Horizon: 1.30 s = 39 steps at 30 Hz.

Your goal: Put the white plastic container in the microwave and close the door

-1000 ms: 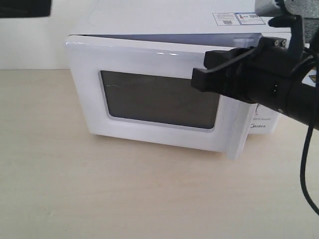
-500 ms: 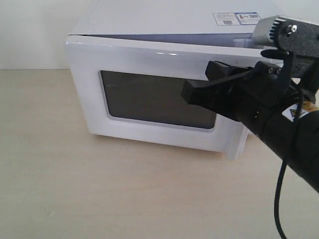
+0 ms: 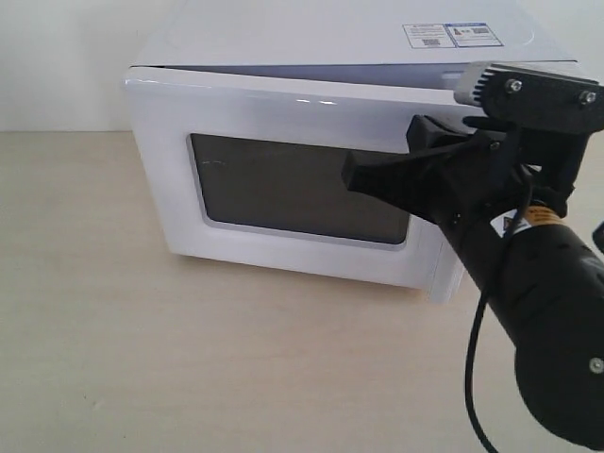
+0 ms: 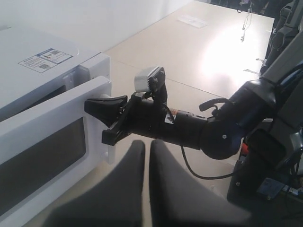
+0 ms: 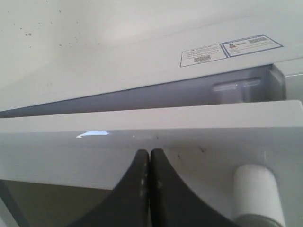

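The microwave (image 3: 311, 38) stands on the pale worktop (image 3: 189, 368) with its door (image 3: 274, 109) ajar, a dark slit showing along the top. The right end effector (image 3: 352, 176) is clenched on nothing, its tip against the door face on the handle side. The right wrist view shows its fingers (image 5: 137, 189) pressed together beside the white handle (image 5: 258, 189). Only the left wrist view shows the left end effector (image 4: 146, 144), clenched and empty, apart from the door. The door hides the cavity, so the white plastic container cannot be seen
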Motion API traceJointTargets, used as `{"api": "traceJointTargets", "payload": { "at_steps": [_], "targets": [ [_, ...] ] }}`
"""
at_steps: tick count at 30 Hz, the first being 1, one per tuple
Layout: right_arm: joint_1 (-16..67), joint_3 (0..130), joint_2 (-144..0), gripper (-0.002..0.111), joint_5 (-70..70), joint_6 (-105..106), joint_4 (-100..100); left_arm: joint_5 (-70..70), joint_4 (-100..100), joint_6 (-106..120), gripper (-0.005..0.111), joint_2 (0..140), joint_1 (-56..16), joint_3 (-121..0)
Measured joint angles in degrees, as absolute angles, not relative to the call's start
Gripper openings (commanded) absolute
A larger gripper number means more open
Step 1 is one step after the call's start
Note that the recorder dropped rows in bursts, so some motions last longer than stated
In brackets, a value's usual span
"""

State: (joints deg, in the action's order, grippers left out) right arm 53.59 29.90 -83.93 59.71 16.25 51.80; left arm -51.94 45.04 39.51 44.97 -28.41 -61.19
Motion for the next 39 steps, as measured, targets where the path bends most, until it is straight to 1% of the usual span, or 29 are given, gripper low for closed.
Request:
{"api": "traceJointTargets", "payload": {
  "at_steps": [10, 13, 16, 30, 39],
  "targets": [
    [52.7, 39.1, -91.9, 0.000, 62.0, 25.3, 57.4, -52.2, 45.0, 39.5, 0.004, 45.0, -28.4, -61.2],
    [48.9, 39.8, -91.9, 0.000, 58.8, 25.4, 58.0, -52.2, 45.0, 39.5, 0.004, 45.0, -28.4, -61.2],
    [47.5, 39.8, -91.9, 0.000, 57.6, 25.4, 57.4, -52.2, 45.0, 39.5, 0.004, 45.0, -28.4, -61.2],
    [46.7, 43.7, -91.9, 0.000, 54.2, 27.7, 55.7, -52.2, 45.0, 39.5, 0.004, 45.0, -28.4, -61.2],
    [46.0, 43.8, -91.9, 0.000, 52.9, 30.6, 55.6, -52.2, 45.0, 39.5, 0.004, 45.0, -28.4, -61.2]
  ]
}}
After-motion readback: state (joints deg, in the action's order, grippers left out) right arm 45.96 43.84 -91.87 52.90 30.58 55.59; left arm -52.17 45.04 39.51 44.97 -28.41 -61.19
